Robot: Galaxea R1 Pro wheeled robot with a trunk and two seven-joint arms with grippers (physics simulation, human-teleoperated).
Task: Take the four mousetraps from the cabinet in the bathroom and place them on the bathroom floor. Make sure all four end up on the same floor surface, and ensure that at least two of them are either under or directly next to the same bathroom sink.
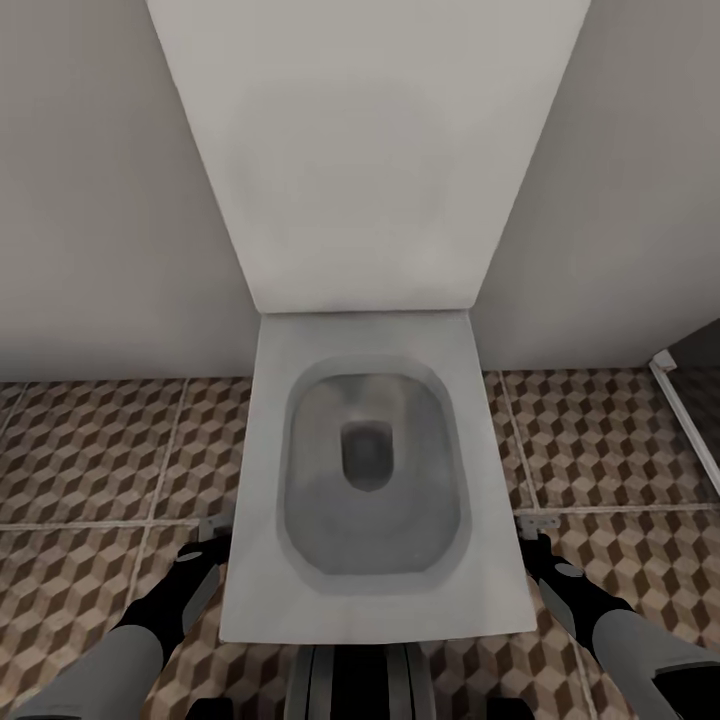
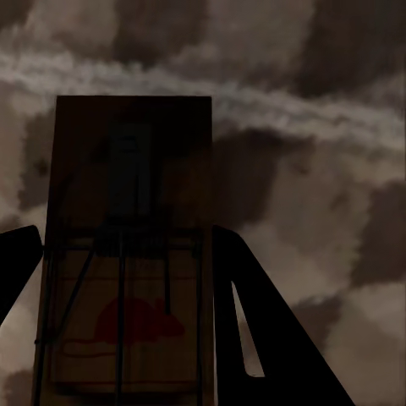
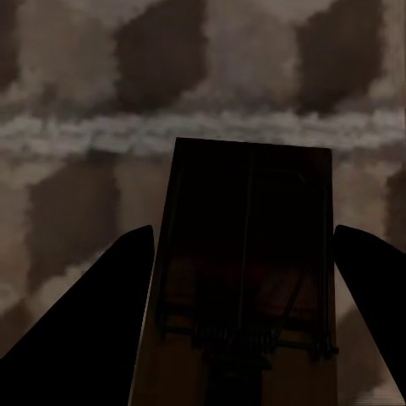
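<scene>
Two mousetraps show in all: one mousetrap (image 2: 127, 254) between the fingers of the left pincer (image 2: 127, 321) in the left wrist view, and a second mousetrap (image 3: 245, 271) between the fingers of the right pincer (image 3: 245, 321) in the right wrist view. Two pincers appear, one per arm. In the head view there is one white toilet (image 1: 370, 480), one raised lid (image 1: 365, 150), and one cube-patterned bathroom floor (image 1: 90, 450).
</scene>
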